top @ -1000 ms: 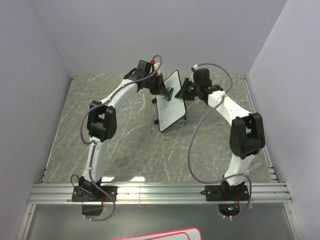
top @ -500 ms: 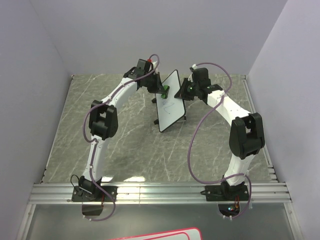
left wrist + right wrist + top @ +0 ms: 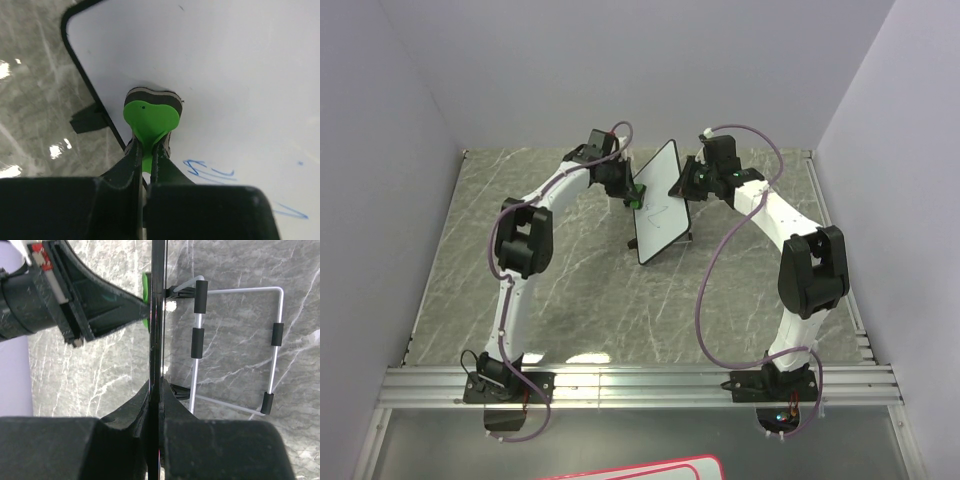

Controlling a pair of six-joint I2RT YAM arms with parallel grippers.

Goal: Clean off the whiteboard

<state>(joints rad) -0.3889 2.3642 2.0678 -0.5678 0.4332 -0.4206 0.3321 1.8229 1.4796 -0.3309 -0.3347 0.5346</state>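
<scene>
One whiteboard [image 3: 662, 208] upright, face leftward.

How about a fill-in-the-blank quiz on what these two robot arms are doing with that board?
The left hand is shut on a ____ eraser.
The eraser rests against the whiteboard, whose scribbles are ____.
The right hand is shut on the whiteboard's ____.
Missing words: green; blue; edge.

One whiteboard [image 3: 660, 205], one green eraser [image 3: 150, 117] (foam-backed), one wire stand [image 3: 199, 342]
</scene>
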